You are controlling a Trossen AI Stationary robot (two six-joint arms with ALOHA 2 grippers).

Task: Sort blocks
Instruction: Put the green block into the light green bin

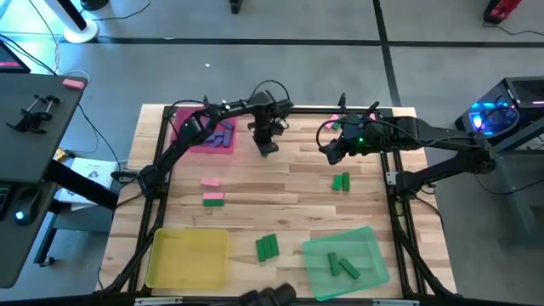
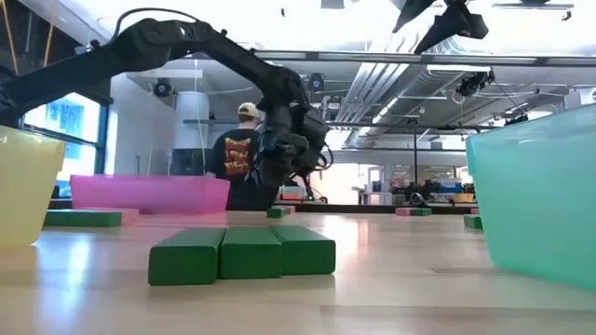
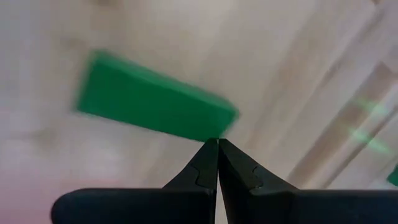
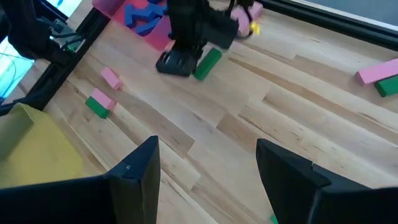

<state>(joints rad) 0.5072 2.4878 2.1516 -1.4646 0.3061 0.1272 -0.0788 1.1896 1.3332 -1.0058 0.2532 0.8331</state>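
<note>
At the tabletop's (image 1: 289, 183) six o'clock edge sit three green blocks (image 1: 267, 246), with more in the green tray (image 1: 371, 270) at five. Toward centre, a pink-and-green pair (image 1: 212, 199). Up at twelve, the left hand (image 1: 269, 146), pinched shut and empty, hangs over a lone green block (image 4: 208, 63). At two, the right hand (image 1: 331, 151) waits with fingers spread. These bars look rigid, light and smooth: I'd take one across its long flat sides, mid-length.
</note>
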